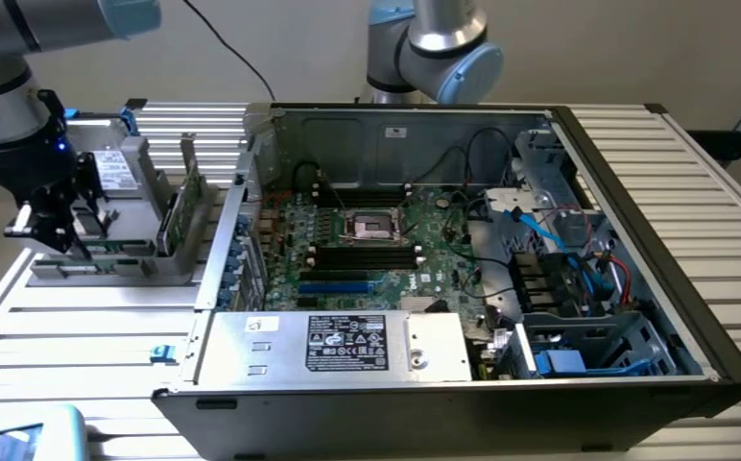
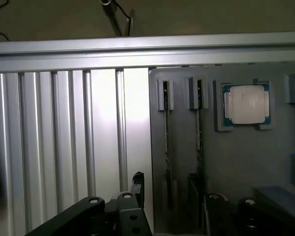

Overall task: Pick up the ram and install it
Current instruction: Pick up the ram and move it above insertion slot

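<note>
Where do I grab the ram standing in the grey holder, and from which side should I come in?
Pinch the ram across its two flat faces near the middle of its top edge, likely straight down from above: it stands on its long edge in the grey holder, leaving that edge free.

Black open-sided desktop computer case (image 1: 729,365) lay on the ribbed aluminium table (image 1: 63,331), with its green motherboard (image 1: 442,257) facing up and a square metal processor socket (image 1: 373,226) near the board's middle. Silver power supply box with a dark label (image 1: 243,351) sat along the case's near edge, and blue flat cables (image 1: 539,230) ran toward the exterior view's right. Grey plastic parts fixture (image 1: 89,269) stood beside the case; a square silver processor chip (image 2: 247,104) sat in one of its recesses.
</note>
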Tool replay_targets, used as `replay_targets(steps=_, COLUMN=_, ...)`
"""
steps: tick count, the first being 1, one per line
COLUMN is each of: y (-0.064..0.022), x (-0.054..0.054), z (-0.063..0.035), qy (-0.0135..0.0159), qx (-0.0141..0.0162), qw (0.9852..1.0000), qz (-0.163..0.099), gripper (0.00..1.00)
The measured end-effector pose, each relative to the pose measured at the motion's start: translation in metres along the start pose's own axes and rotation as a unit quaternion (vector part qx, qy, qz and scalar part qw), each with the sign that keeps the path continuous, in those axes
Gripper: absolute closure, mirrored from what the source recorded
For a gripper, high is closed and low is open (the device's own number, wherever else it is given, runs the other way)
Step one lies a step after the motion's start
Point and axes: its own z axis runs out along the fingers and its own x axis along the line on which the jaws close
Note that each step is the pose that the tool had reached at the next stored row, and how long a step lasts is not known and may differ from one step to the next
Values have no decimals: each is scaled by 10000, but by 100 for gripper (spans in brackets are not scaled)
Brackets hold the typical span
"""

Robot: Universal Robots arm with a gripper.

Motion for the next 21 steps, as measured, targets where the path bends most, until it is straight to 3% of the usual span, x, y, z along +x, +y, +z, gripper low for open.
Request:
replay_targets(steps=10, y=-20, x=4, z=182, qy=0, qx=0, qw=10000, qz=4, gripper=51)
replay_targets(steps=14, y=-19, x=-40, z=255, qy=0, qx=0, qw=10000, qz=4, gripper=51)
replay_targets(steps=21, y=19, x=-48, z=313, qy=1, qx=-3, qw=10000, qz=3, gripper=51)
